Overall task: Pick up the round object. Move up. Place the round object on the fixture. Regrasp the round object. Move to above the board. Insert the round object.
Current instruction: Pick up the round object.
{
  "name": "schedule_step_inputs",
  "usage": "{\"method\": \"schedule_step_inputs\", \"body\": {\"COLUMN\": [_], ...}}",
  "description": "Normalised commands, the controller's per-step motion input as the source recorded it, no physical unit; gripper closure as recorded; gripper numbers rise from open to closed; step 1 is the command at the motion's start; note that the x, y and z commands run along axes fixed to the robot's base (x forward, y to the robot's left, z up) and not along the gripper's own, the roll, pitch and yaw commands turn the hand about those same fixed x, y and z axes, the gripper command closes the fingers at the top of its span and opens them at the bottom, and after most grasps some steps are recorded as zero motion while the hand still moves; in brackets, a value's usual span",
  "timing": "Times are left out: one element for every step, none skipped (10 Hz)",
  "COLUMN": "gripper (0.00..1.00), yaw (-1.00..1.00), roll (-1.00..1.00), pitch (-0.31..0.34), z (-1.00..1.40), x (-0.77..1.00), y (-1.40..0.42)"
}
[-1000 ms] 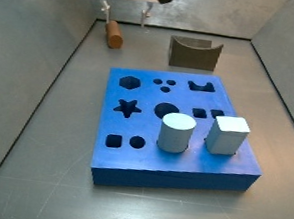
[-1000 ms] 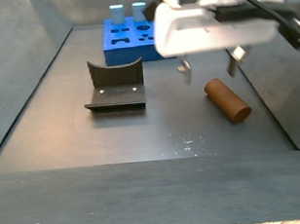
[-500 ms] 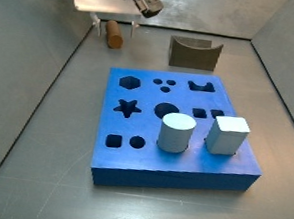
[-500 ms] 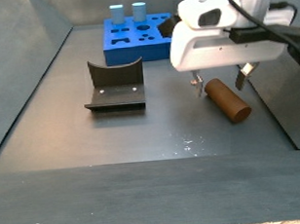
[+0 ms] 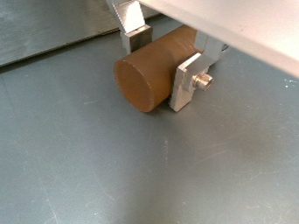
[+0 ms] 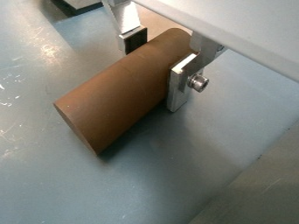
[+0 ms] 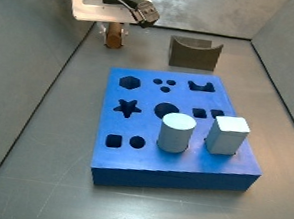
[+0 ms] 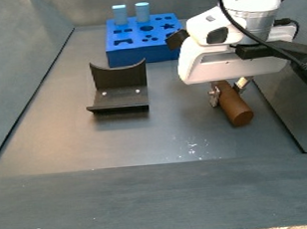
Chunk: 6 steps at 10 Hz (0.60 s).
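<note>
Brown and made of wood, the round object [image 6: 117,94] is lying flat on the grey floor [image 6: 70,188], and I am looking at it from close up in both wrist views. The gripper [image 6: 158,57] is sitting low over it, with one silver finger [image 6: 184,83] on each side of the peg [image 5: 156,68]. The plates are looking like they are touching the wood on both sides, but I cannot tell if they are squeezing hard. The peg is resting on the floor, not lifted.

In a side view, the gripper [image 7: 114,22] is showing in the upper left of the frame, right over the round object [image 7: 114,39], close to the grey wall. The fixture [image 7: 193,53] is standing to the right of it, well apart. The board [image 7: 175,130] is filling the middle of that frame, with a pale cylinder [image 7: 175,132] and a pale block [image 7: 227,135] standing on it.

In a side view from the other end, the gripper [image 8: 229,85] is sitting at the right, with the peg [image 8: 232,104] poking out under it. The fixture [image 8: 116,87] is to its left, and the board [image 8: 140,40] is far back.
</note>
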Motion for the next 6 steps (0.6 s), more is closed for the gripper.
{"method": "schedule_step_inputs", "body": {"gripper": [1.00, 1.00, 1.00, 1.00, 1.00, 1.00], "yaw": [0.00, 0.00, 0.00, 0.00, 0.00, 0.00], "roll": [0.00, 0.00, 0.00, 0.00, 0.00, 0.00], "pitch": [0.000, 0.000, 0.000, 0.000, 0.000, 0.000], "z": [0.00, 0.00, 0.00, 0.00, 0.00, 0.00], "x": [0.00, 0.00, 0.00, 0.00, 0.00, 0.00], "y": [0.00, 0.00, 0.00, 0.00, 0.00, 0.00]}}
